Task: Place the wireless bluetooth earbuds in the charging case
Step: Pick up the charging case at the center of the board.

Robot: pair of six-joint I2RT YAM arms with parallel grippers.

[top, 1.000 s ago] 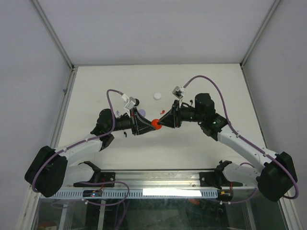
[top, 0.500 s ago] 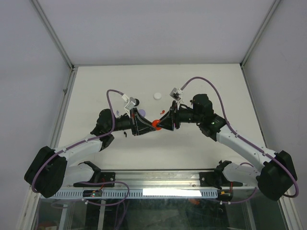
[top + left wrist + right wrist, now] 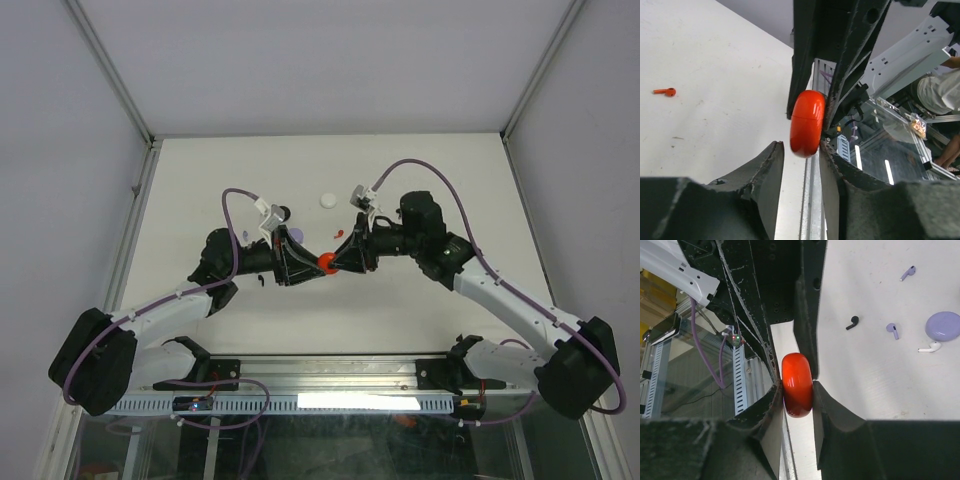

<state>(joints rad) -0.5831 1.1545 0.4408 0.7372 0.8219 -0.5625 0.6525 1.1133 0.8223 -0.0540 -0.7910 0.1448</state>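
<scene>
The table [image 3: 200,170] is hosting a face-off at its middle, with the left arm [image 3: 170,305] and right arm [image 3: 500,295] meeting nose to nose. The right gripper [image 3: 797,387] is clamping the red charging case [image 3: 325,262] by its flat faces, both fingers snug, the case standing on edge and its lid seam looking closed. The left gripper [image 3: 801,146] is sitting parted around the same case, one finger touching, a gap showing at the other. The red earbud [image 3: 664,92] is lying loose on the table just far of the meeting point, stem flat and running in line with the way the left jaws part. I'm judging the left arm the free one for that pick. On its side, the purple case [image 3: 943,326] is sitting among purple earbuds [image 3: 892,330], a black earbud [image 3: 853,322] and a white earbud [image 3: 930,346].
</scene>
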